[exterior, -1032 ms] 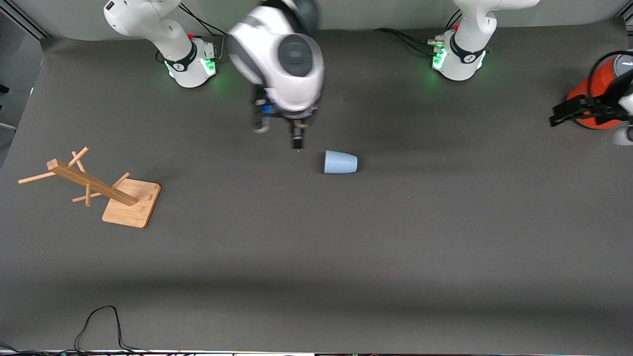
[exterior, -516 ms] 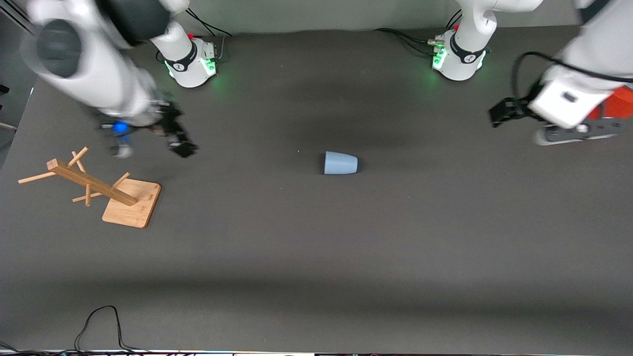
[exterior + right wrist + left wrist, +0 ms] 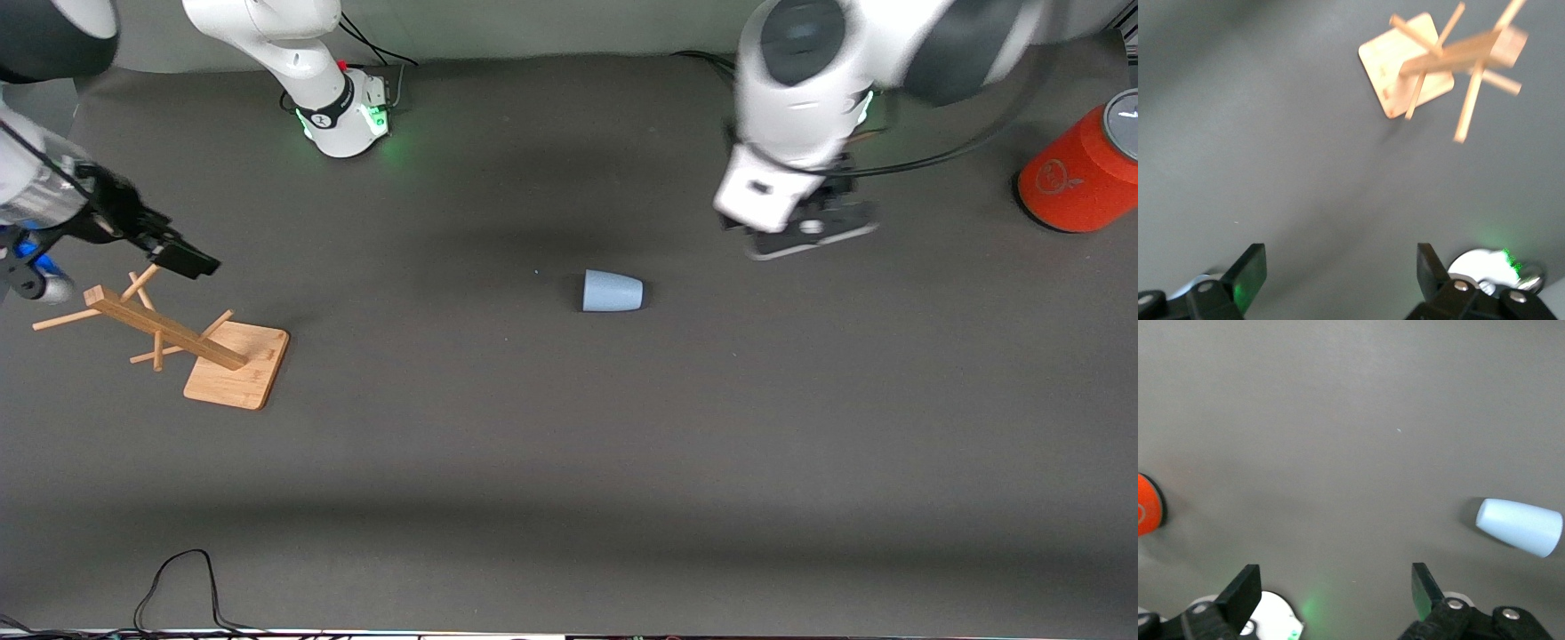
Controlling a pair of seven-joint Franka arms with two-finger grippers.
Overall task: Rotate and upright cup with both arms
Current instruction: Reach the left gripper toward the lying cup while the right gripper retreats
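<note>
On the dark table (image 3: 569, 427), pale-blue tapered cup (image 3: 612, 292), seemingly on its side.

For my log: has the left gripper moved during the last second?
Yes. The left gripper left the orange cylinder at the table's edge and now hangs open beside the cup, toward its own base.

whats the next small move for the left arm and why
Probably bring the open left gripper over the small pale-blue plastic cup and lower it. The cup lies on its side on the dark table, untouched, and the open right gripper is high over bare table, off to the side of the wooden peg rack.
</note>
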